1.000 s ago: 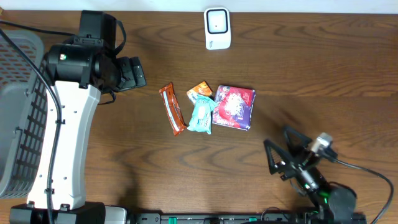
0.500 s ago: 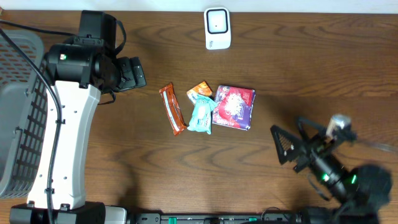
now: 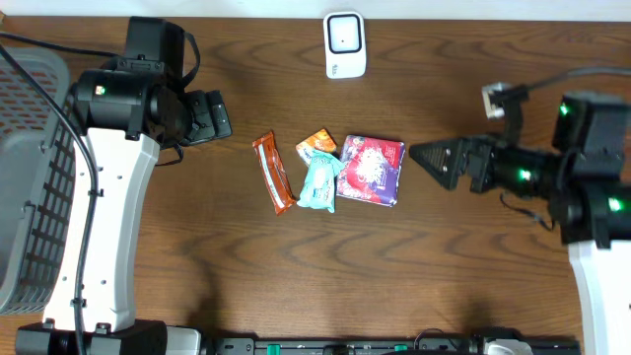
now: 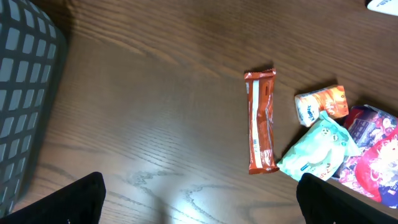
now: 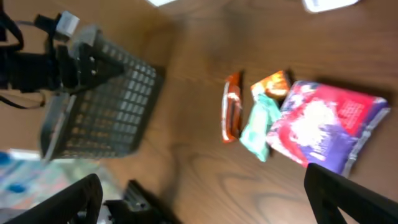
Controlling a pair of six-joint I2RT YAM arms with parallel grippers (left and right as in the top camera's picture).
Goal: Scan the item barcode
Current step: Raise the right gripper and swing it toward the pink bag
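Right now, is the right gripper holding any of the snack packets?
No, the right gripper is open and empty; the purple packet beside it lies on the table.

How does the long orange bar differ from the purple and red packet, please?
The orange bar is long and narrow; the purple and red packet is broad and nearly square. The bar lies at the cluster's left end, the packet at its right. Both lie flat on the table.
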